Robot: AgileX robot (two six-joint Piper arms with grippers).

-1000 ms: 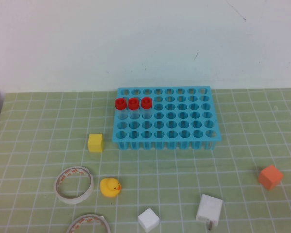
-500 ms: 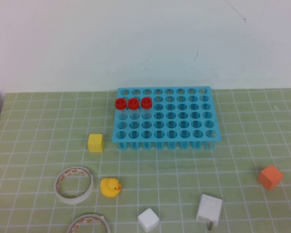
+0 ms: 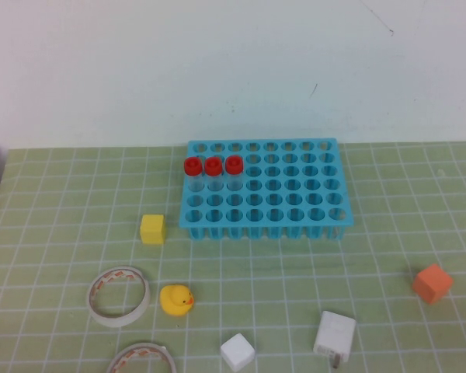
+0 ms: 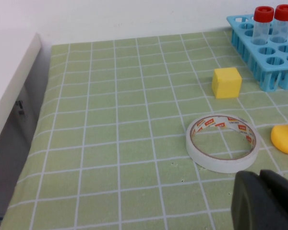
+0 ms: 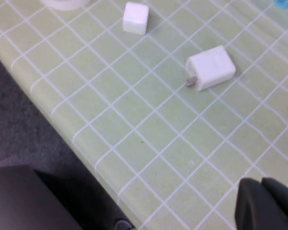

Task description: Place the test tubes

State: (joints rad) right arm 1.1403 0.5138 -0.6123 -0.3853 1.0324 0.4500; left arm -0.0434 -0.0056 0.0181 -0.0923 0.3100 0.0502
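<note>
High view, pls: where are the test tubes (image 3: 213, 165)?

— 3 red-capped ones, upright, side by side in the blue rack (image 3: 264, 232), 4th row from the back, at the robot's left end.

— Left gripper (image 4: 265, 201)?

— Left wrist view: fingers pressed together, holding nothing. It's low over the mat w/ the tape roll (image 4: 222, 143) just beyond it. Yellow cube (image 4: 226, 82) sits btwn roll and rack; tubes well apart from the claw.

— Right gripper (image 5: 266, 203)?

— Closed too, empty, near the mat's front edge. White charger (image 5: 211, 67) and white cube (image 5: 135, 17) lie nearby; tubes far off.
</note>
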